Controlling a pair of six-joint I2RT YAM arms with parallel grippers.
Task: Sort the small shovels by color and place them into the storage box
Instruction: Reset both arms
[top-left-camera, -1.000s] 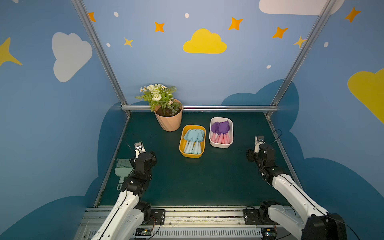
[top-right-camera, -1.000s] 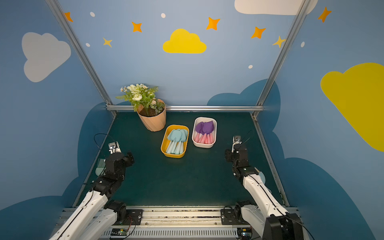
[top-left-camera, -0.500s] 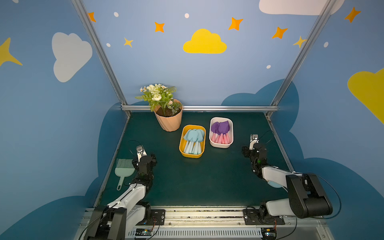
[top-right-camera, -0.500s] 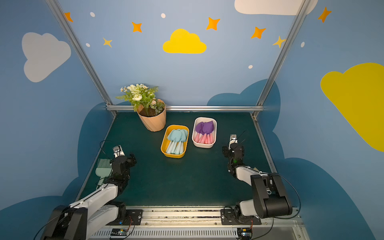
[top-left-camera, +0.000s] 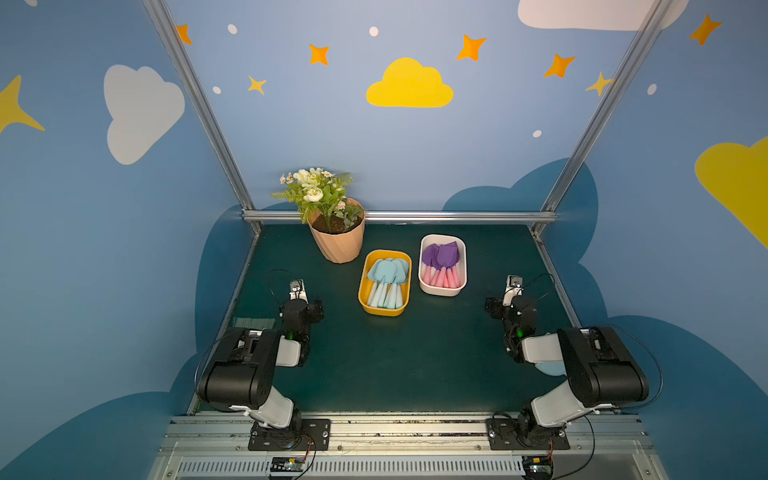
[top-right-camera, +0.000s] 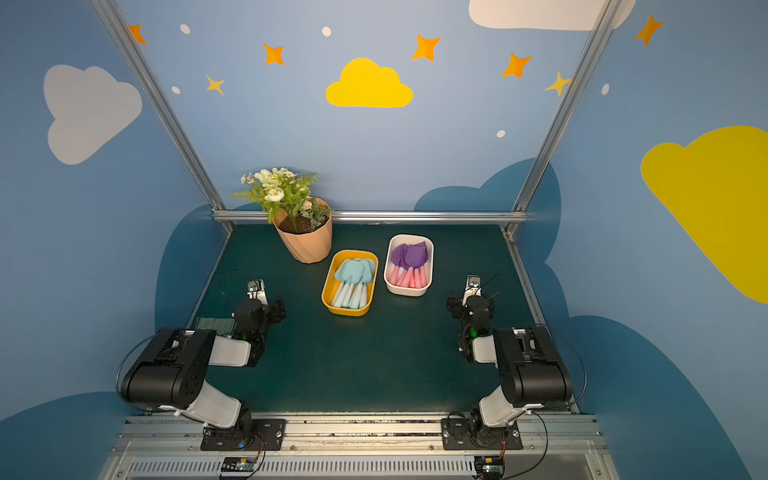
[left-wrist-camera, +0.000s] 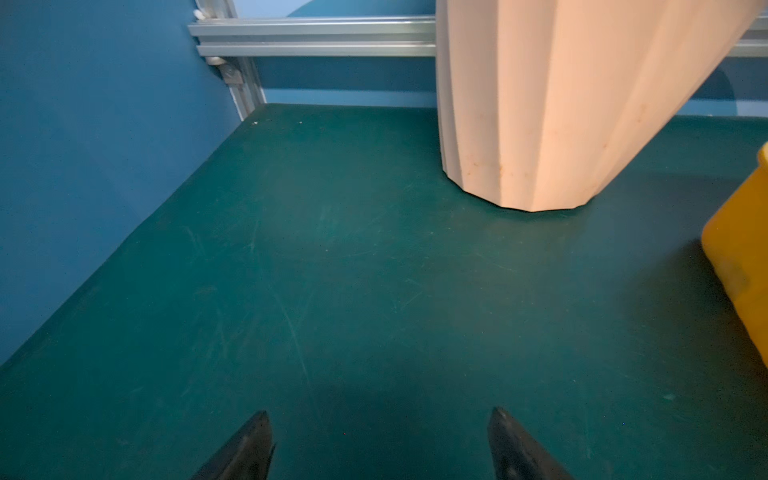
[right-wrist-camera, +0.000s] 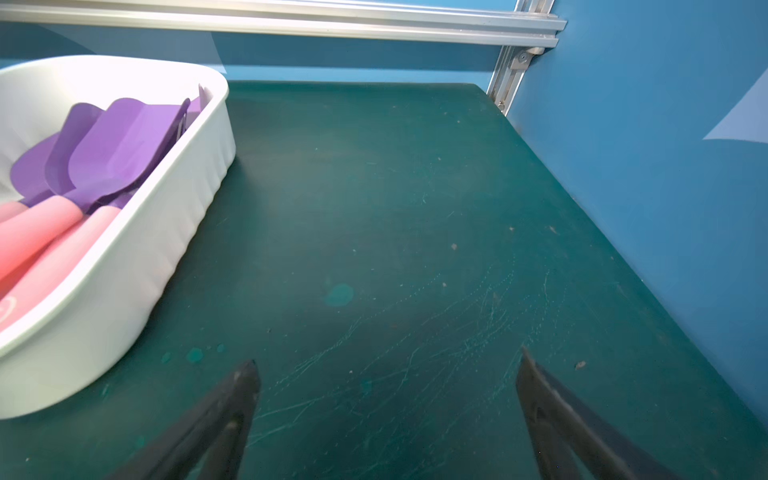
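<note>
Several light blue shovels (top-left-camera: 386, 272) lie together in the yellow storage box (top-left-camera: 384, 312). Several purple shovels (top-left-camera: 442, 255) with pink handles fill the white storage box (top-left-camera: 441, 291); the right wrist view shows them (right-wrist-camera: 112, 153) inside that box (right-wrist-camera: 145, 249). My left gripper (left-wrist-camera: 378, 415) hangs open just above bare mat, short of the yellow box (left-wrist-camera: 744, 270). The right gripper (right-wrist-camera: 386, 361) is open and empty over bare mat beside the white box. In both top views the arms are folded low, left arm (top-left-camera: 297, 316) and right arm (top-left-camera: 517, 311).
A flower pot (top-left-camera: 338, 245) stands at the back left, close to the yellow box. The bristles of a mint-green brush (top-left-camera: 253, 322) show by the left wall, partly under the left arm. A pale blue object (top-left-camera: 548, 368) peeks out under the right arm.
Both arms have folded back and sunk low toward the front rail, with their elbows now nearest the camera. The boxes and shovels have not moved.
</note>
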